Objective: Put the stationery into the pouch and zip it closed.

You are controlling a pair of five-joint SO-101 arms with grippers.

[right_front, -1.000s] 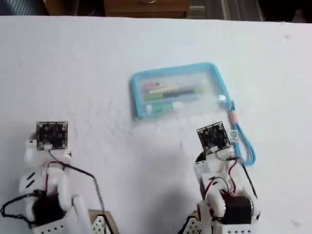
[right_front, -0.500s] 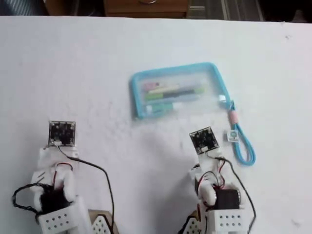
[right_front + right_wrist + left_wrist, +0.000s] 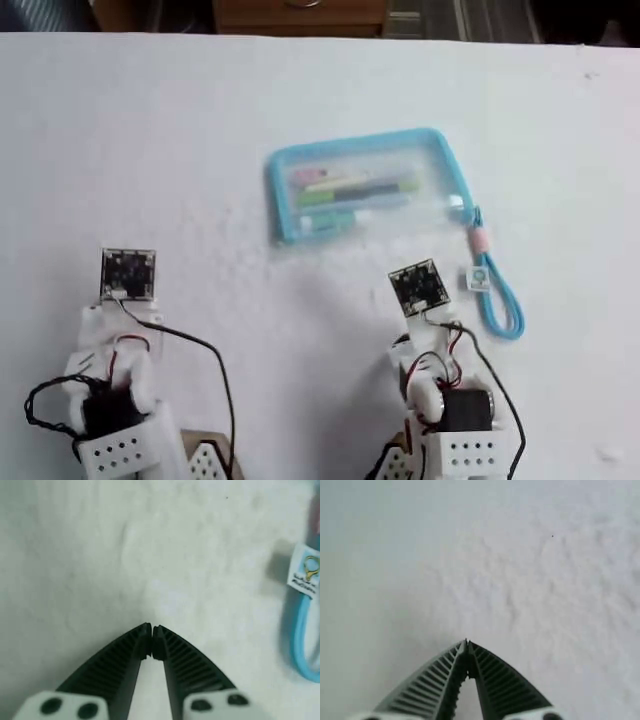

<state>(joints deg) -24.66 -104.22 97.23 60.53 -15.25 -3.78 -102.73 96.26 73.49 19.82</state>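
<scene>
The clear, blue-edged zip pouch holding coloured stationery lies on the white counter; left jaws and right jaws are closed tip-to-tip, empty.

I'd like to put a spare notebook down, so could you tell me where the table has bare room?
The table is bare in a wide patch left of the pouch and beyond the left arm, and in a strip between the pouch and the far edge. It is crowded by the right arm, where the strap and tag lie.
</scene>
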